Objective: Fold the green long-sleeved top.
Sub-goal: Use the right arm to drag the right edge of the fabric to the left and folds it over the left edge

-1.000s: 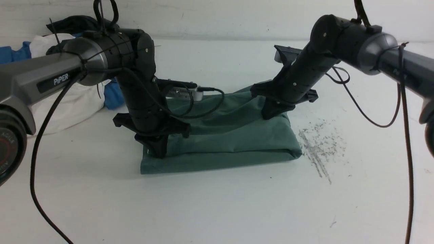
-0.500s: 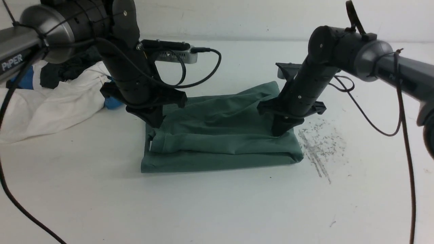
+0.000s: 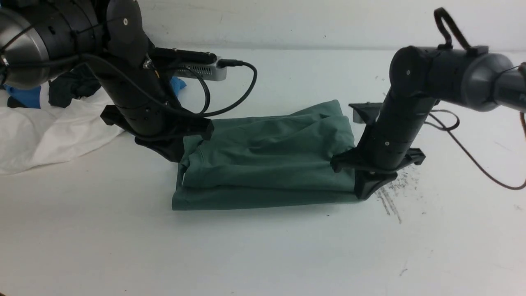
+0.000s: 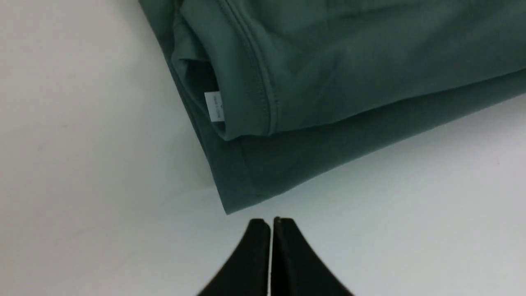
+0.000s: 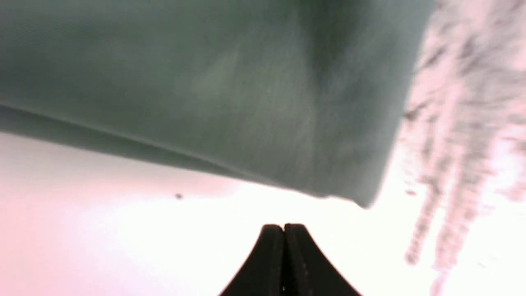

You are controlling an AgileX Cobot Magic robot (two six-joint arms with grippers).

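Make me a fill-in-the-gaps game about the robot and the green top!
The folded top is ____ in colour.
The left pincer and the right pincer are both ____.
The small tag on the top is ____.
The dark scratch marks lie by the ____ pincer.
Missing words: green, shut, white, right.

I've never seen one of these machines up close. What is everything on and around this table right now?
green long-sleeved top: one, sage green, folded into a rectangle mid-table
neck tag: one, white, peeking out at the top's left end
white cloth: one, white, heaped at far left
blue cloth: patches showing, blue, behind the white cloth
dark cloth: one, near black, on that heap
scuff marks: one patch, grey, right of the top
table: one, white, under everything
left claw: one, black, shut and empty, off the top's left corner
right claw: one, black, shut and empty, by the top's right corner
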